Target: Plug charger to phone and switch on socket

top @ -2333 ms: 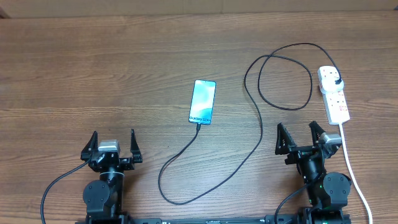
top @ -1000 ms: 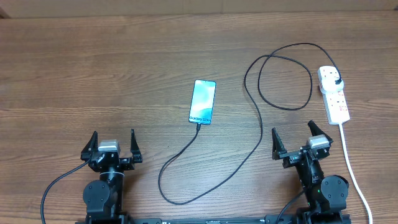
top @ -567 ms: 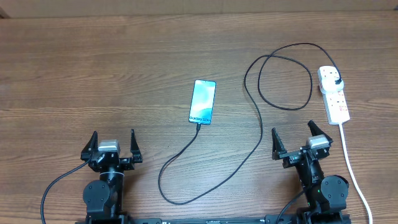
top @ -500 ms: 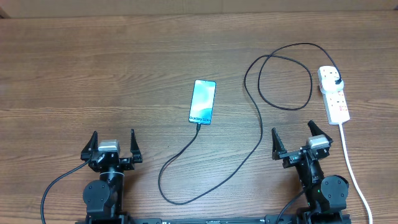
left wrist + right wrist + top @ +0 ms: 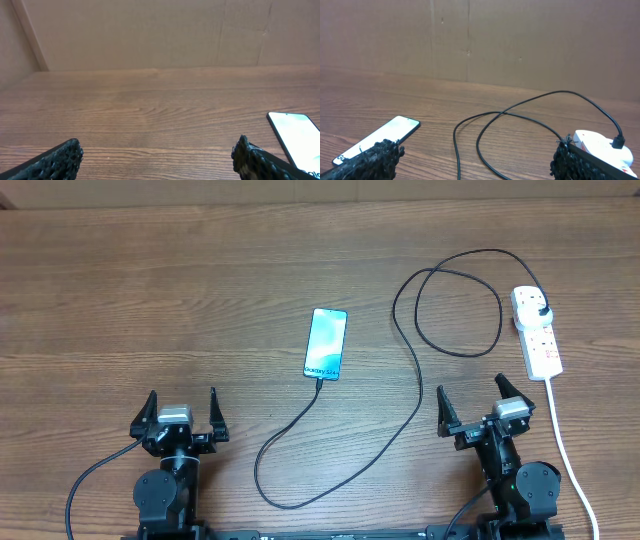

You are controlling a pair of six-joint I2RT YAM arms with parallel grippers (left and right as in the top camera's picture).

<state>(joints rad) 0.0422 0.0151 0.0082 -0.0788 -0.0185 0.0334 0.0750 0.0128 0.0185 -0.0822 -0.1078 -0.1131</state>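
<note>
socket — near, fwd of rt tool

There is one brown wooden table. On it lies one slim flat phone with a bright blue screen. There is one long thin black charger cable, and it has one black plug at its far end. The cable makes one big loop near the strip. There is one small white power strip with one thick white cord. The red switches on the strip are too small to count. There are two black robot grippers: one left gripper and one right gripper. Each gripper has two black fingers, which makes four fingers in all.
</note>
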